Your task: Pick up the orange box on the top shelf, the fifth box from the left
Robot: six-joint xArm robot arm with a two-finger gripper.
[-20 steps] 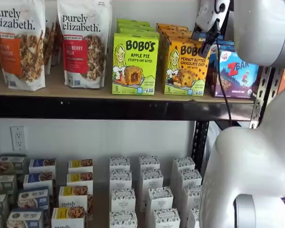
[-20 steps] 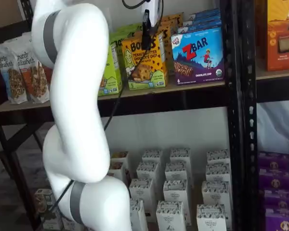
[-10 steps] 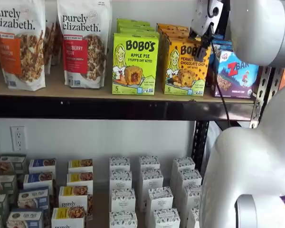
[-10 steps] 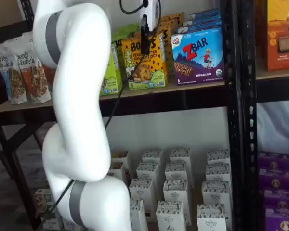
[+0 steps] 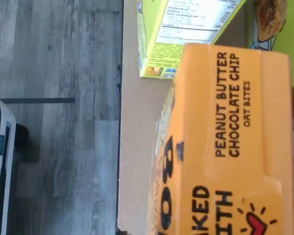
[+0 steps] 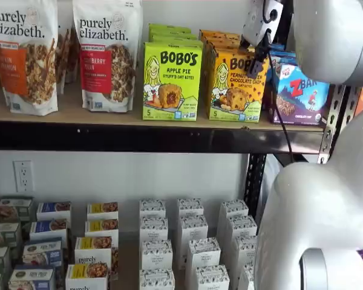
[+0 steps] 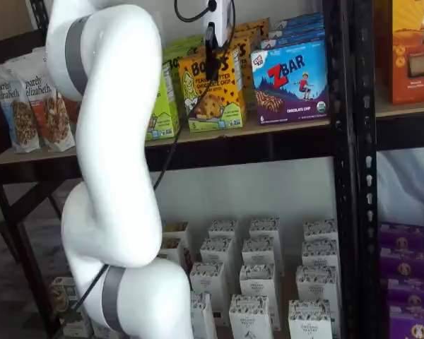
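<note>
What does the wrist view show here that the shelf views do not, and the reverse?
Only the wrist view: the top panel of the orange box close up, reading "Peanut Butter Chocolate Chip Oat Bites", the nutrition panel of the lime-green carton beside it, and the grey floor beyond the shelf edge.

Only the shelf views: the tool in front of the orange box's upper face, the white arm, the ZBar box, the granola bags and the lower-shelf cartons.

Shared: the orange box, its lime-green neighbour and the top shelf.

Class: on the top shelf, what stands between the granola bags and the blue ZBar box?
In both shelf views: the lime-green Bobo's carton, then the orange box, beside the ZBar box.
</note>
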